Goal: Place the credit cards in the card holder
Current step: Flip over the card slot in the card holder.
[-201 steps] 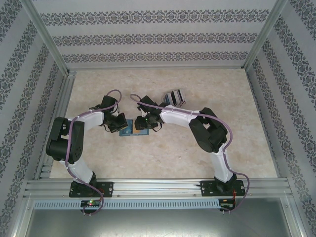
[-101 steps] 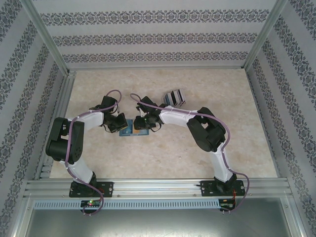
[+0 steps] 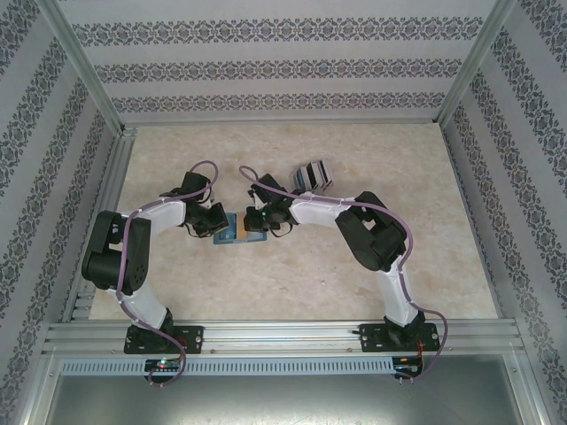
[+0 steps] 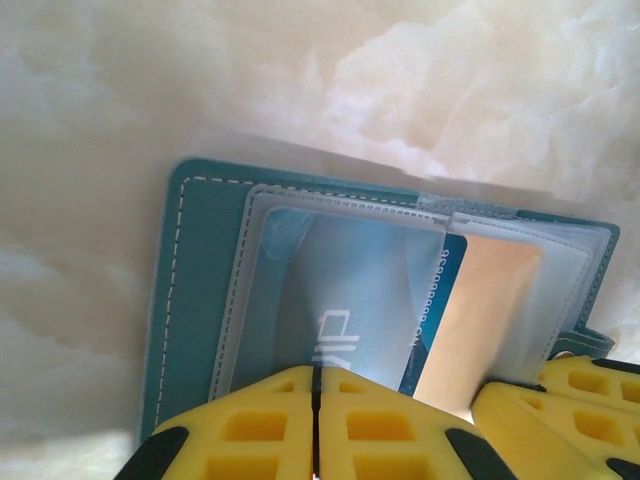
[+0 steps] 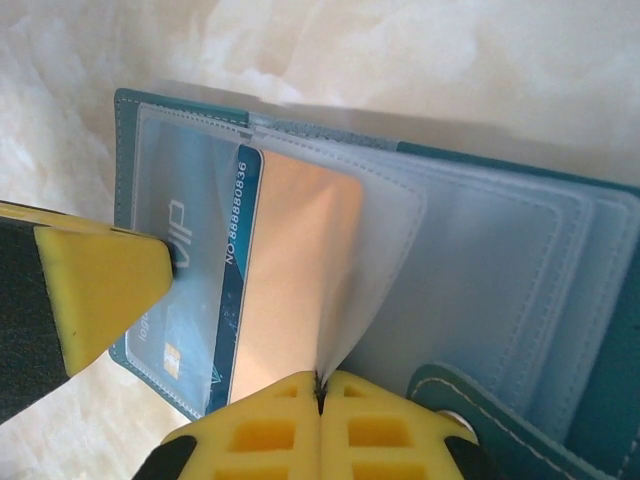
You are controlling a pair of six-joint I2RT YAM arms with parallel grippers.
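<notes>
left gripper [image 3: 220, 227], from above: down at the left part of the open card holder [image 3: 236, 233], fingers too small here to tell whether apart or together. right gripper [image 3: 256, 225] at the holder's right part, both arms bent inward and nearly meeting over it. holder flat on the marbled tabletop [image 3: 177, 292], a little left of its middle. loose stack of credit cards [image 3: 312, 174] well apart from it, toward the far edge.

left wrist view: yellow fingers [image 4: 260, 435] pressed together with no gap, tips over the near edge of a clear sleeve [image 4: 330, 300], nothing plainly caught between them. teal holder spread open, white stitching along its left border. blue card [image 4: 440, 290] inside the sleeve, tan card [image 4: 495, 310] just beside it on the right. right gripper's yellow fingers at the lower right, near the tan card.

right wrist view: yellow fingers shut tight, clamped on the edge of a sleeve leaf [image 5: 390, 260] lifted and curling up from the holder. tan card under that leaf, blue card with a number row just beside it. left gripper's yellow fingertip resting on the blue card's pocket. snap tab [image 5: 450, 395] just beside the right fingers.
</notes>
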